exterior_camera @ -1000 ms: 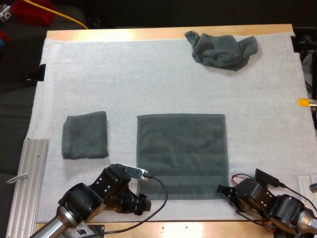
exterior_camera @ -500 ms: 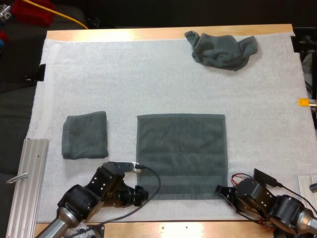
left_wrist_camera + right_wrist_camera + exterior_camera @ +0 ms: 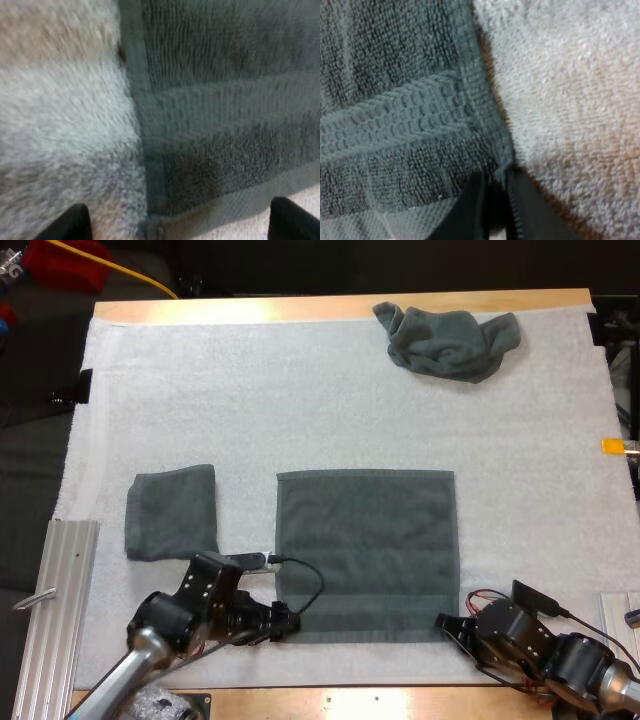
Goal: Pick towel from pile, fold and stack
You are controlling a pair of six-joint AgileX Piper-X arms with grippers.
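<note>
Folded towel [image 3: 172, 512] lies at the left of the white mat [image 3: 300, 410]. Left gripper [image 3: 285, 620] is at the near-left corner of the flat towel [image 3: 367, 555], fingers [image 3: 75, 222] spread wide, one on either side of that corner and clear of it. Flat towel is spread mid-mat. Crumpled towel [image 3: 445, 340] sits at the far edge. Right gripper [image 3: 447, 625] is at the near-right corner, fingers [image 3: 472, 207] nearly together, apparently pinching the hem.
</note>
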